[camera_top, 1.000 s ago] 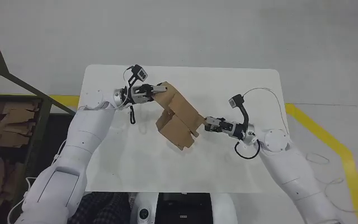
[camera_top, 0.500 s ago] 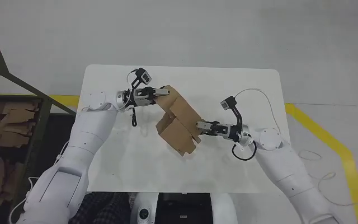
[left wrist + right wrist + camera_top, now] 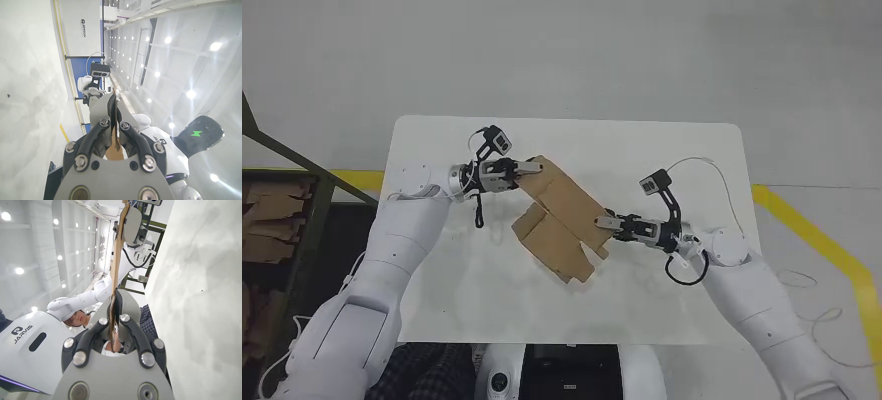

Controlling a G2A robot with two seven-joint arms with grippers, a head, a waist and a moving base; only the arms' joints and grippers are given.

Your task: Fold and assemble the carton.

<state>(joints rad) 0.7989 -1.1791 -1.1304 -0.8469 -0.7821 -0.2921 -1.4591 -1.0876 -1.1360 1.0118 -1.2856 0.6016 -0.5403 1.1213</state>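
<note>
The carton (image 3: 557, 220) is a brown cardboard blank, opened out nearly flat, slung over the middle of the desk (image 3: 442, 300) between the two arms. Its long edge runs on a slant from far left to near right, and its flaps jut toward the near edge. The left hand (image 3: 522, 172) has its fingers pinched tight on the far-left corner. The right hand (image 3: 604, 222) is clamped the same way on the right edge. At both pinched edges the board sits clear of the desk; I cannot tell if the near flaps touch it. White desk top shows on every side, wider toward the near edge than the far one. A yellow floor line (image 3: 802, 230) passes the desk's right end.
</note>
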